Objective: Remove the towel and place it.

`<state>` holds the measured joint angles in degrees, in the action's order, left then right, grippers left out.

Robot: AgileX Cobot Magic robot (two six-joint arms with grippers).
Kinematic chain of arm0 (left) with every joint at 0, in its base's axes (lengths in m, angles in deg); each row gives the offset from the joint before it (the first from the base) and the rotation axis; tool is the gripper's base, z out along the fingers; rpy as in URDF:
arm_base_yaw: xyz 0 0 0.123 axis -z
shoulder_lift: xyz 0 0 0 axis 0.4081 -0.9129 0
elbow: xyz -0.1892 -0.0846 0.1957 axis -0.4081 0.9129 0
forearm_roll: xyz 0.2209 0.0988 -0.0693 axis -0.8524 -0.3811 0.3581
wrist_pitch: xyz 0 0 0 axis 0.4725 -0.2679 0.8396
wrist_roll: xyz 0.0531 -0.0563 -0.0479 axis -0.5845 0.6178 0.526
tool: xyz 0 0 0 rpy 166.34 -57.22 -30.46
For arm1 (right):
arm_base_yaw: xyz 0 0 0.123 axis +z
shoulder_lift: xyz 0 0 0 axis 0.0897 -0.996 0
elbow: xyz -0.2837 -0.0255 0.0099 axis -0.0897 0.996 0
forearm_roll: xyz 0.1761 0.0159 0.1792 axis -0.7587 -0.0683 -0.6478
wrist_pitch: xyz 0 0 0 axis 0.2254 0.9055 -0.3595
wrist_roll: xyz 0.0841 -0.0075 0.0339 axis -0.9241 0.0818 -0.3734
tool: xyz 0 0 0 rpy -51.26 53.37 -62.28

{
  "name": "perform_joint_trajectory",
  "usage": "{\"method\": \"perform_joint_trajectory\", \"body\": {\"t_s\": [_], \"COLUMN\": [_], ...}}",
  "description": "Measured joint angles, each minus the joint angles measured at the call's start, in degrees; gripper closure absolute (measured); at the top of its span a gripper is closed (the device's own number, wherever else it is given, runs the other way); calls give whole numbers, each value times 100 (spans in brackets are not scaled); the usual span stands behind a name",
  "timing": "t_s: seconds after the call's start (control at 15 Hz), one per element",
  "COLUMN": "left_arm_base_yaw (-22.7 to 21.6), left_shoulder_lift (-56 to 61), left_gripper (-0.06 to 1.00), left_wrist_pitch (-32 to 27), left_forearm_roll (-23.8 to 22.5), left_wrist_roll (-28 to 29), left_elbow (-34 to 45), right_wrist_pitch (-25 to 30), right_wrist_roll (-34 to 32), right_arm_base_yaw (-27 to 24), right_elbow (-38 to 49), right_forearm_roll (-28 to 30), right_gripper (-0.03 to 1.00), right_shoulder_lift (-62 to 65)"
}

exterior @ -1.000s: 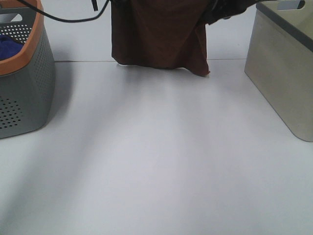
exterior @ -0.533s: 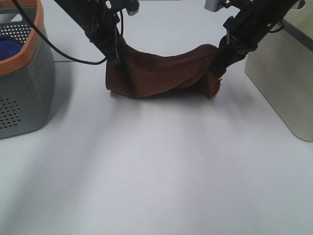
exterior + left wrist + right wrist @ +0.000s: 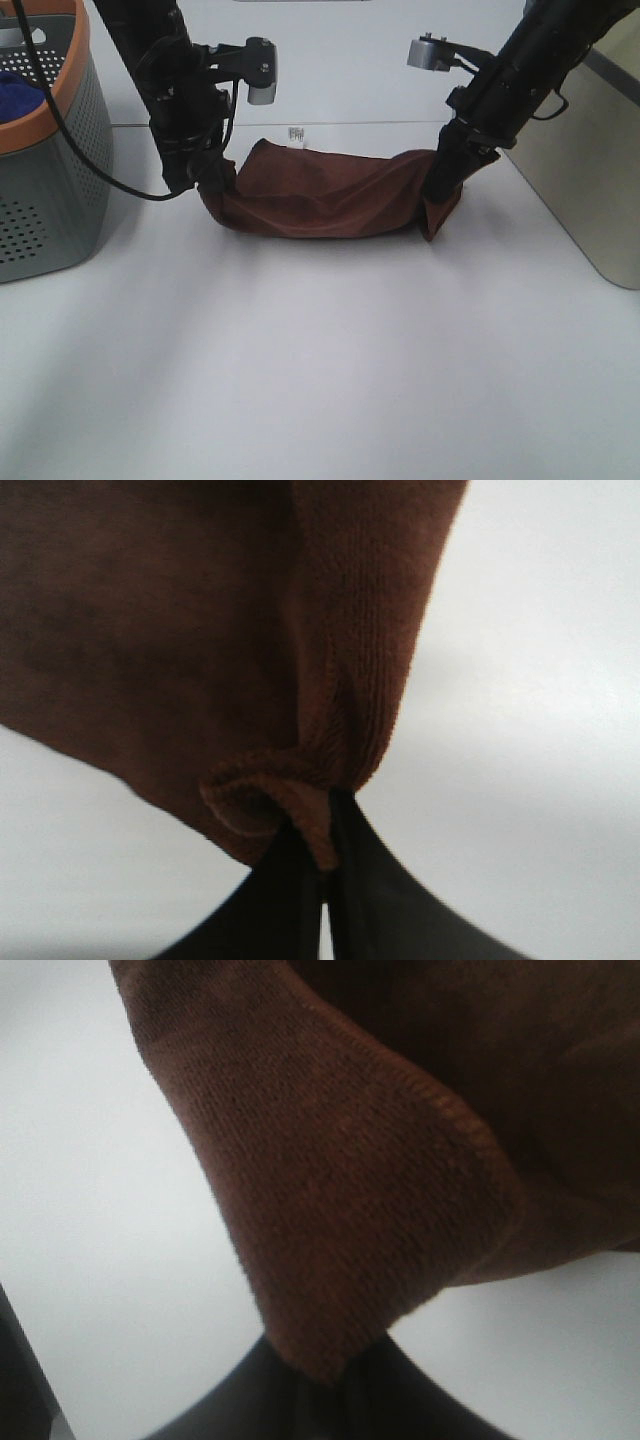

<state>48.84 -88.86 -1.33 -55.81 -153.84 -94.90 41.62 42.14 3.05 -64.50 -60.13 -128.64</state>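
Note:
The dark brown towel lies crumpled on the white table between my two arms, with its small white tag at the far edge. My left gripper is shut on the towel's left corner, low over the table. My right gripper is shut on the right corner. In the left wrist view the towel bunches where the black fingers pinch it. The right wrist view shows a folded towel corner clamped between the dark fingers.
A grey perforated basket with an orange rim stands at the left, a blue cloth inside it. A beige bin stands at the right. A black cable hangs from the left arm.
Both arms have come down with the towel. It hung stretched high between them, then sagged, and now rests on the table with its corners still gripped.

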Motion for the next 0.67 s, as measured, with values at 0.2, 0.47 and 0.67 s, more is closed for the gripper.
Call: {"method": "perform_joint_trajectory", "body": {"t_s": [0.2,0.47,0.67], "left_arm_base_yaw": [0,0,0], "left_shoulder_lift": [-275,-390,-390], "left_gripper": [94,94,94], "left_wrist_pitch": [-453,-493,-493], "left_forearm_roll": [29,23,23], "left_wrist_roll": [-80,-178,-269], "left_elbow": [0,0,183], "right_wrist_pitch": [-6,-11,-11], "right_wrist_roll": [-6,-6,-6], "right_arm_base_yaw": [0,252,527], "right_elbow": [590,1163,1283], "right_forearm_roll": [-17,-80,46], "right_gripper": [97,97,97], "right_shoulder_lift": [-6,-6,-6]}}
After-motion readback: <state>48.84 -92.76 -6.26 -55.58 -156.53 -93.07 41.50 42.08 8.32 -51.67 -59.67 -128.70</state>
